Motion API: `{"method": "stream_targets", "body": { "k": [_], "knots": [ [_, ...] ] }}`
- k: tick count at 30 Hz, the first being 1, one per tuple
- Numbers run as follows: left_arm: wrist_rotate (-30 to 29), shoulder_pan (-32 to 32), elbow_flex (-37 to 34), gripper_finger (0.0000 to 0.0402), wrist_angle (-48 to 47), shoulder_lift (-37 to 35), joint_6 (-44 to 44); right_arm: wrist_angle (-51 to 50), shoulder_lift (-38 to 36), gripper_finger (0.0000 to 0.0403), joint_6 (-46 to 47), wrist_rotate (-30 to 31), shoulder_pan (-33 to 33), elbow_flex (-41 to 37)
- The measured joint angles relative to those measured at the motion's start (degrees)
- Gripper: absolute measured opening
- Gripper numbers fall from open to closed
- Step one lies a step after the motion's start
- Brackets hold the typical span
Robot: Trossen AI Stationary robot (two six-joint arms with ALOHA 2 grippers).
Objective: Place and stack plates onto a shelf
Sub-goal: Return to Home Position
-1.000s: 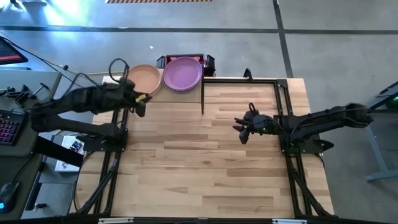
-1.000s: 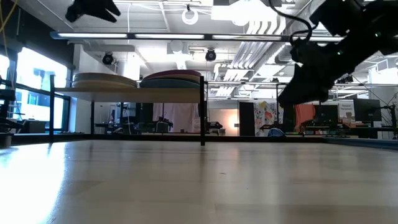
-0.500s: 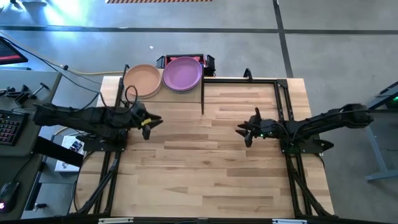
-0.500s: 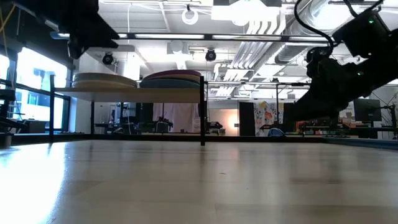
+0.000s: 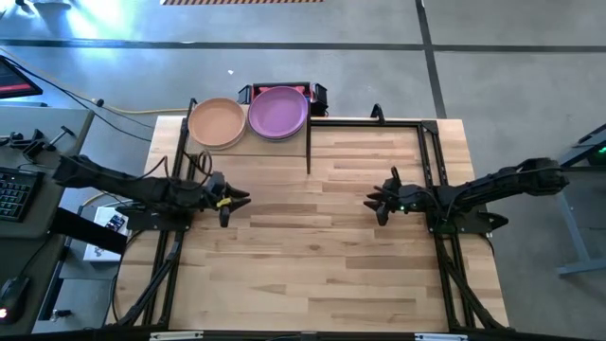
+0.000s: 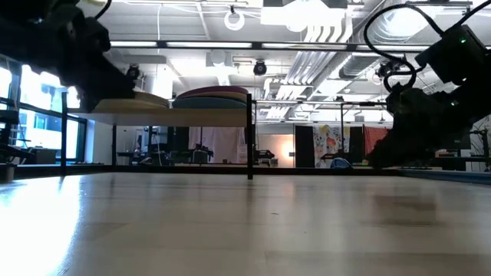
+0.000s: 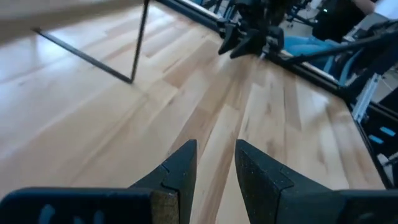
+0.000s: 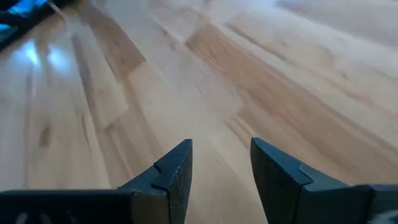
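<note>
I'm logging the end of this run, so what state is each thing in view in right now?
Light-wood shelf on thin black supports: holds two plate stacks side by side.
Round matte peach-orange plate: tops the left stack.
Round matte purple plate: tops the right stack.
Left gripper: open, empty, above the wooden tabletop.
Right gripper: open, empty, above the tabletop.

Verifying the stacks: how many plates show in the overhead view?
2. An orange-brown plate on the shelf's left side, a purple plate on its right. Each tops a stack; plates underneath are hidden.
</note>
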Motion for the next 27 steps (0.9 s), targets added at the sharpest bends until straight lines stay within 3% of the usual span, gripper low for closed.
{"method": "stream_targets", "body": {
  "k": [13, 19, 27],
  "knots": [
    [2.62, -0.33, -11.77, 0.0099, 6.40, -0.51, 0.15, -9.40, 0.00, 0.0145, 4.77, -0.36, 0.00, 0.00],
    [2.44, -0.29, -11.80, 0.0099, 5.59, -0.51, 4.87, -9.64, 0.00, 0.0145, 4.75, -0.34, 0.00, 0.00],
    [2.39, -0.28, -11.78, 0.0099, 5.13, -0.51, 2.22, -9.69, 0.00, 0.0145, 4.74, -0.34, 0.00, 0.02]
  ]
}}
